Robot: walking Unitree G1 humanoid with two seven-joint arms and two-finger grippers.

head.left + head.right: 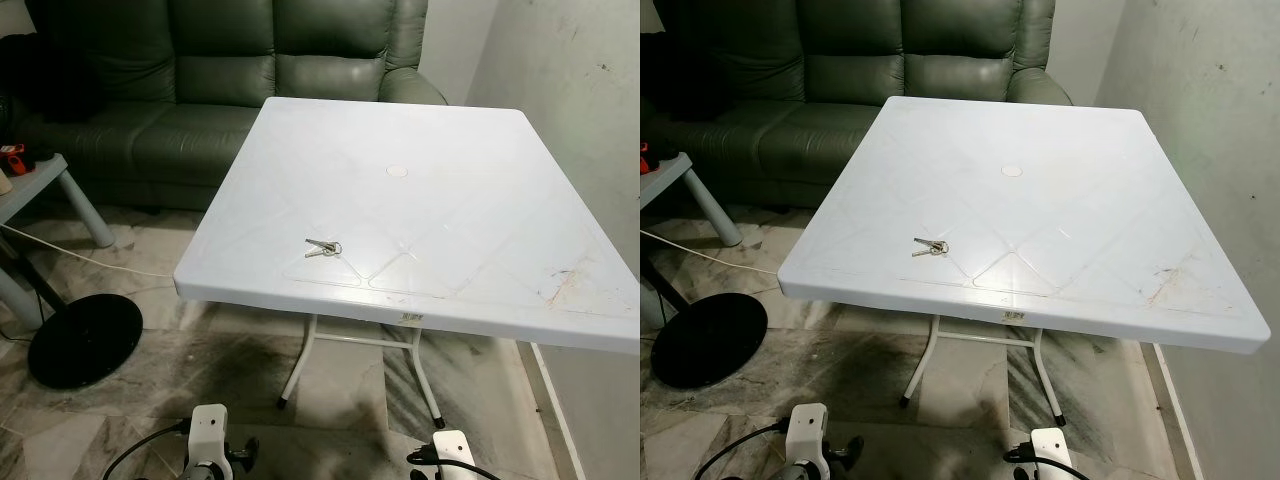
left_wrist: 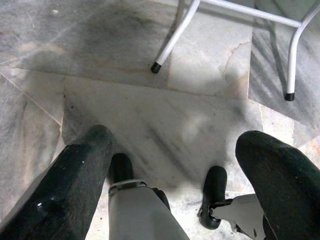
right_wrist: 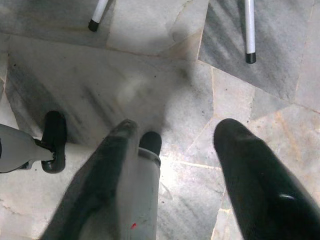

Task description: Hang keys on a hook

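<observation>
So in front of me there's a white plastic folding table [image 1: 450, 190] on thin white metal legs [image 2: 175, 37] with black rubber feet. Behind it sits a dark green leather sofa [image 1: 230, 70]. Marble floor [image 1: 230, 370] is pretty grimy, and a round black disc [image 1: 85, 340] lies beside a white cable [image 1: 90, 258].

Silver metal keys [image 1: 323, 248] on a white square plastic table [image 1: 470, 160] embossed with crossing diagonal lines, dark green leather sofa [image 1: 200, 60], grey veined marble floor [image 2: 165, 125], round black disc base [image 1: 85, 340], black-fingered left gripper [image 2: 175, 165]
</observation>
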